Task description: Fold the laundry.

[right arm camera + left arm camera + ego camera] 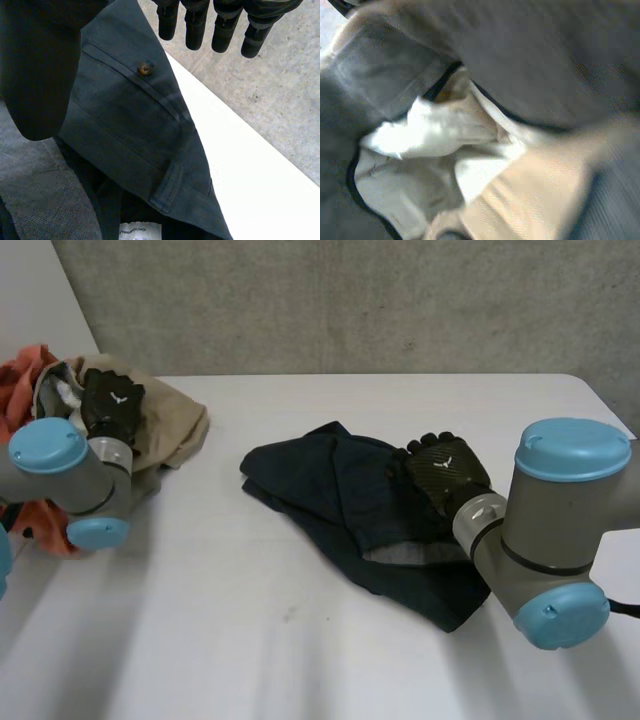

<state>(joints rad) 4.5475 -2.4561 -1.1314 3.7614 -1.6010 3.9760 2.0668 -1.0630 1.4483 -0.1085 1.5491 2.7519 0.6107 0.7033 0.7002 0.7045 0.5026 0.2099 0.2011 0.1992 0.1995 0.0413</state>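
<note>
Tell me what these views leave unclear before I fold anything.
Head view: the orange garment is cut off by the edge and partly behind the left arm.
Head view: the right arm covers part of the dark trousers' right side.
Left wrist view: beige cloth and white cloth are blurred; garment type unclear.
Right wrist view: the trousers' label is cut off, its print too small.

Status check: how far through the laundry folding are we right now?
Done: nothing looks folded; the dark navy trousers lie rumpled on the white table. In hand: the right robot hand rests open on them. The left robot hand is on the heap of beige garment and orange cloth at its edge. Left: folding every piece.
</note>
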